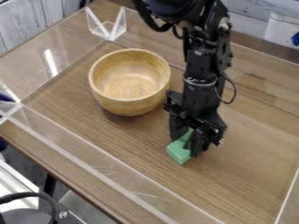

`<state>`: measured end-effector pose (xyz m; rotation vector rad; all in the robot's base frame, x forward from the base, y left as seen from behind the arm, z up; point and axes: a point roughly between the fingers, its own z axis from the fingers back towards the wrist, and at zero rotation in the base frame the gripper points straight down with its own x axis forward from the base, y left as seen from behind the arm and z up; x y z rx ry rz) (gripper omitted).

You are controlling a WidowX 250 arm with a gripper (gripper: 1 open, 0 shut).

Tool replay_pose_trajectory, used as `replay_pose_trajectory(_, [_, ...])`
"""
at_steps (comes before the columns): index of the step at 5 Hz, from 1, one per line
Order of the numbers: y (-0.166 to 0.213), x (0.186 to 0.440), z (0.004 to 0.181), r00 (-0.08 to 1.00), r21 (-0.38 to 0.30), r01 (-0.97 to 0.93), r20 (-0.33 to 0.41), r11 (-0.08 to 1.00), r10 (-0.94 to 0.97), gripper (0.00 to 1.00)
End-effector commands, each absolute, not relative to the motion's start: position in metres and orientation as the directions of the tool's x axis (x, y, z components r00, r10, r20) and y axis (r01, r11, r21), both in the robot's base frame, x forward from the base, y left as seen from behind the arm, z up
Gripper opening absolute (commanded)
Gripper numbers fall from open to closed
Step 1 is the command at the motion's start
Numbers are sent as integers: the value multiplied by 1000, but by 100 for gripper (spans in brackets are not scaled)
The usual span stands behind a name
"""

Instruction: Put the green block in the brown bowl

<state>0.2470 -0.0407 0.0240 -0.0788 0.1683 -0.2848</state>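
Note:
The green block [179, 151] lies on the wooden table to the right of the brown bowl [128, 81]. Only its lower end shows below the black fingers. My gripper [191, 137] stands upright over the block, shut on its upper end, with the block still resting on the table. The bowl is round, light wood, with nothing inside it, and sits about a hand's width to the left of the gripper.
Clear acrylic walls [70, 166] ring the table top, with a clear bracket [107, 24] at the back left corner. The black arm [198, 35] rises from the gripper toward the back. A dark cable loop [24, 206] lies below the front edge.

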Motion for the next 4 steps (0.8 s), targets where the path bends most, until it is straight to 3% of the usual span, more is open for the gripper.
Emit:
replay_pose_trajectory(1, [-39,261,47,956,-93,282,-61,955,-288,0])
replay_pose_trajectory(4, [-36,265,53,959,-102,277,-42,956,-282,0])
